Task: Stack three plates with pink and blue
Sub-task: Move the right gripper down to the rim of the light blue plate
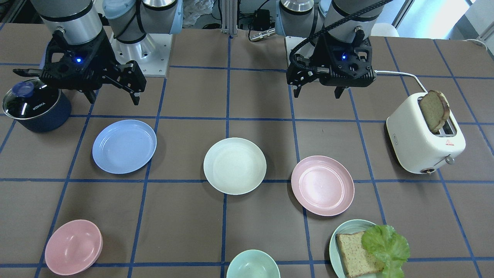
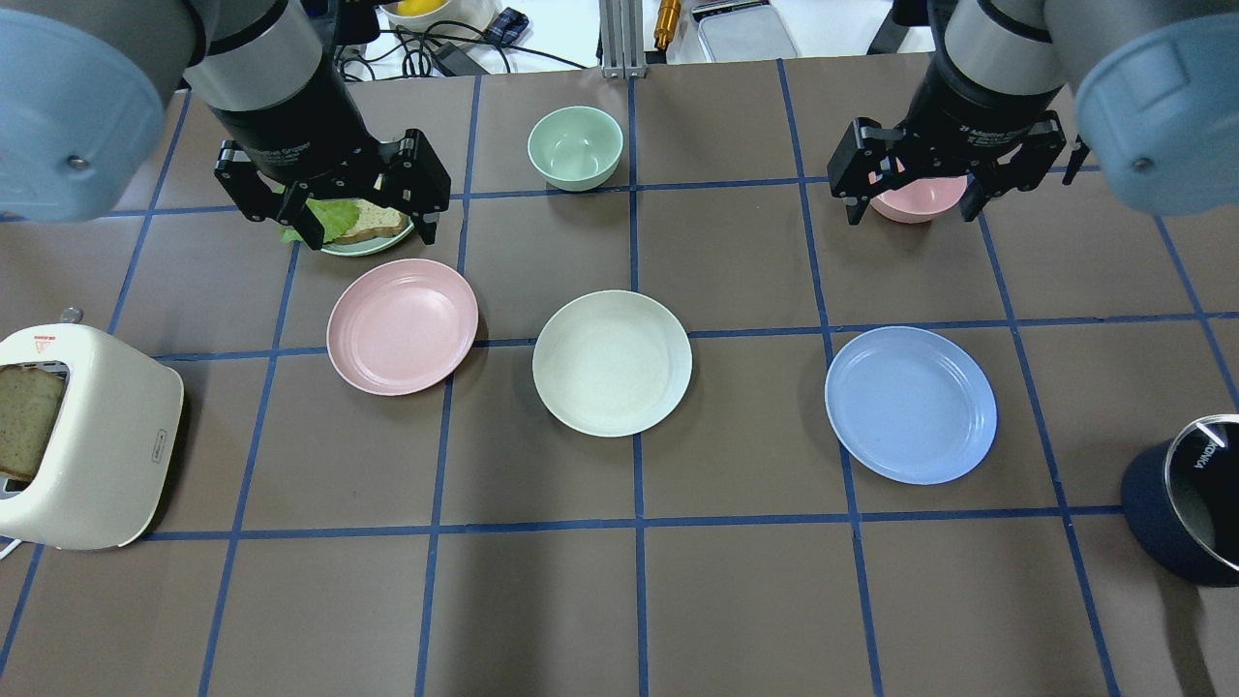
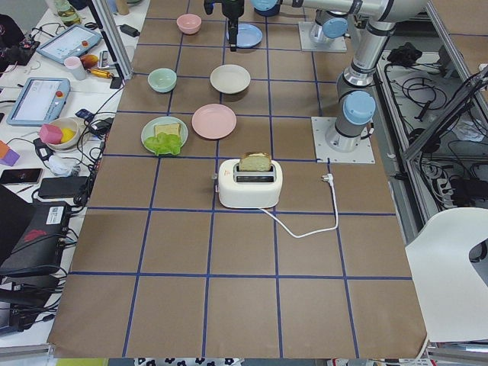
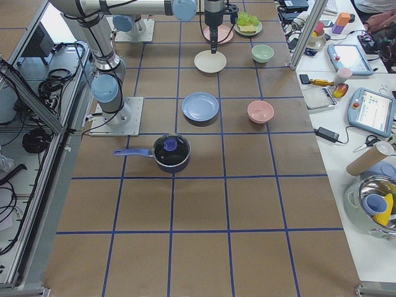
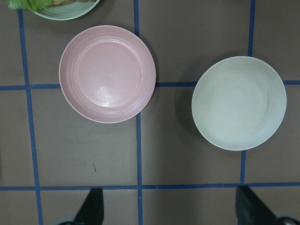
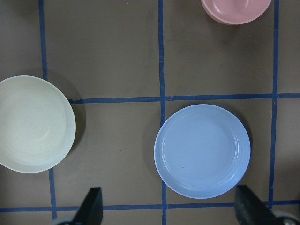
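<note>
— Where do our plates lie?
— Flat in a row and well apart: pink plate [image 2: 402,326] on the left, cream plate [image 2: 612,362] in the middle, blue plate [image 2: 910,404] on the right. Nothing is stacked yet.
— And our grippers?
— The left gripper [image 2: 368,230] hovers high near the pink, the right gripper [image 2: 910,211] near the blue. Both are spread wide and empty, ready for a rim each, we judge.

Pale pink plate [image 2: 402,326], cream plate [image 2: 612,363], blue plate [image 2: 910,405], blue-gridded table [image 2: 755,600]

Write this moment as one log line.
stage: not started | pink plate, cream plate, blue plate: unstacked, apart | left end effector: open | right end effector: open
</note>
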You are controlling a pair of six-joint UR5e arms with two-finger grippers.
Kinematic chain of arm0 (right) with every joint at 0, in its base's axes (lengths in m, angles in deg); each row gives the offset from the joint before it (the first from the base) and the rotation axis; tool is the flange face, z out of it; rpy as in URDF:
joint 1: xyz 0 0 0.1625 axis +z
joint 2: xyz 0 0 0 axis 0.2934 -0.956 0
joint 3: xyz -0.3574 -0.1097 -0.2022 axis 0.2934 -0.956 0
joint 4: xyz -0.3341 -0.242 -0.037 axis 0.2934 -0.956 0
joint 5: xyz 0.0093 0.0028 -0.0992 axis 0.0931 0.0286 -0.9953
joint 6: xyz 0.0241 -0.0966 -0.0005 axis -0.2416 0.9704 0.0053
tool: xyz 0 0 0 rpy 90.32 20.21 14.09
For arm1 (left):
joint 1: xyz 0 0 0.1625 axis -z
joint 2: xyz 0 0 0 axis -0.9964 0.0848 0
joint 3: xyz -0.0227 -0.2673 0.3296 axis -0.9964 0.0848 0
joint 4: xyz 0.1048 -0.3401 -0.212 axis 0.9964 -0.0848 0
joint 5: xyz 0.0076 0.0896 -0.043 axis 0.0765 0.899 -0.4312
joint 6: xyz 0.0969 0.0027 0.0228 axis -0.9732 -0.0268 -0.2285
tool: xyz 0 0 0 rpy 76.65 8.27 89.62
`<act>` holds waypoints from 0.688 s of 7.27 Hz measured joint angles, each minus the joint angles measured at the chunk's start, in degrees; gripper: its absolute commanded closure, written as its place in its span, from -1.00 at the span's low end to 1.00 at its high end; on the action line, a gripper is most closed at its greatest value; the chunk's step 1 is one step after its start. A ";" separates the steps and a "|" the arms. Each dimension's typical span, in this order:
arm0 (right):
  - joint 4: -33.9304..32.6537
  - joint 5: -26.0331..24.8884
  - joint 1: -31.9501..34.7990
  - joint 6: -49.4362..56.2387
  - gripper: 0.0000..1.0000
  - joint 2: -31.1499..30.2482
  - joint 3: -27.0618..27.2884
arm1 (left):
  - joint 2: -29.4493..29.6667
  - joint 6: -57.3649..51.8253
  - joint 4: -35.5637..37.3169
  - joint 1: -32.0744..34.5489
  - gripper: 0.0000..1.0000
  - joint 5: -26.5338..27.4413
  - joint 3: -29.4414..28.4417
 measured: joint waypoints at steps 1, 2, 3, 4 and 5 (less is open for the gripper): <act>0.08 0.11 -1.01 -0.03 -1.00 -0.01 0.07 | 0.00 -0.02 -0.04 0.01 -1.00 0.03 0.03; 0.03 0.15 -1.76 0.19 -1.00 0.00 0.19 | 0.00 -0.01 -0.06 0.02 -1.00 0.05 0.05; -0.21 0.04 -2.59 0.91 -1.00 0.14 0.52 | 0.00 0.01 -0.06 0.03 -1.00 0.06 0.06; -0.49 0.03 -4.39 2.19 -1.00 0.73 1.46 | 0.00 -0.01 -0.07 0.03 -1.00 0.09 0.06; -1.34 0.16 -7.29 3.71 -1.00 2.17 3.24 | 0.00 -0.02 -0.07 0.03 -1.00 0.12 0.06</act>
